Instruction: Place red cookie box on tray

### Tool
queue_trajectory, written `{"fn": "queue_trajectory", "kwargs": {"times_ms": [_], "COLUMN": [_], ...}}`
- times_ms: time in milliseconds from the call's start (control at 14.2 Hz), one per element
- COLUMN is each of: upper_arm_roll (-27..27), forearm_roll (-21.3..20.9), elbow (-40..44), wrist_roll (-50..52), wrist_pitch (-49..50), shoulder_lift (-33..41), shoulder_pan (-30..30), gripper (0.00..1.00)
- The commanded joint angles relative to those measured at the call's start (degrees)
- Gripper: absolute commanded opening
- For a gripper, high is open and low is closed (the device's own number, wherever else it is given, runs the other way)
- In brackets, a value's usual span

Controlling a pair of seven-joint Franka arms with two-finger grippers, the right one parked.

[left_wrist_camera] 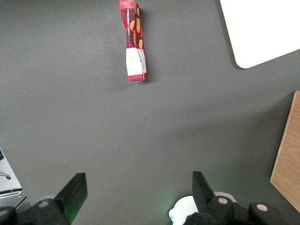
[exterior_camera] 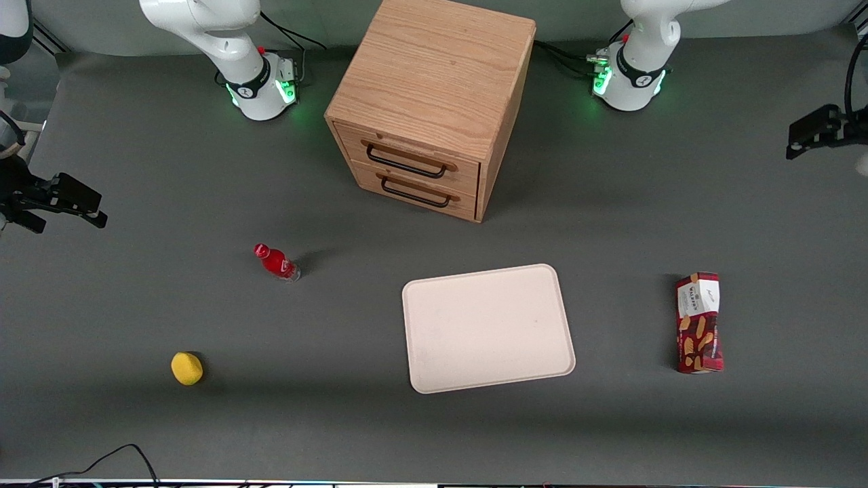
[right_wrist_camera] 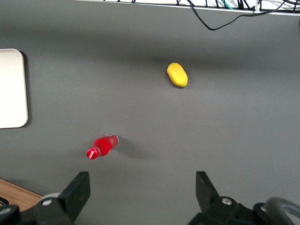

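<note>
The red cookie box (exterior_camera: 698, 324) lies flat on the grey table toward the working arm's end, its white end panel pointing away from the front camera. It also shows in the left wrist view (left_wrist_camera: 135, 47). The cream-white tray (exterior_camera: 488, 329) lies beside it, nearer the table's middle, with nothing on it; one corner shows in the left wrist view (left_wrist_camera: 262, 28). My left gripper (exterior_camera: 814, 132) hangs above the table at the working arm's end, farther from the front camera than the box. It is open and empty (left_wrist_camera: 138, 180), well apart from the box.
A wooden two-drawer cabinet (exterior_camera: 434, 102) stands farther from the front camera than the tray; its edge shows in the left wrist view (left_wrist_camera: 288, 150). A small red bottle (exterior_camera: 277, 262) and a yellow lemon-like object (exterior_camera: 186, 368) lie toward the parked arm's end.
</note>
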State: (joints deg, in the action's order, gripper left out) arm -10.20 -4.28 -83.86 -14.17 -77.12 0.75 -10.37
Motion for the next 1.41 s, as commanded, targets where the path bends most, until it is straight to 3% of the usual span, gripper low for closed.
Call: {"fn": "queue_trajectory", "kwargs": {"times_ms": [0,565,776,1341], "upper_arm_roll": [0.36,0.54,0.62,0.8], "forearm_roll": [1.64,2.09,2.0,0.59], "elbow": [-5.17,-3.59,-0.87,-0.68], "wrist_roll": [-2.95,-3.76,-2.88,3.36], "wrist_pitch": [-2.6,-3.03,-5.93,-30.69], "shoulder_lift": [4.17,1.55,-4.5,-23.4], "shoulder_pan": [-0.44,-0.53,-0.44,-0.35], "gripper": [1.0,1.0,1.0,1.0]}}
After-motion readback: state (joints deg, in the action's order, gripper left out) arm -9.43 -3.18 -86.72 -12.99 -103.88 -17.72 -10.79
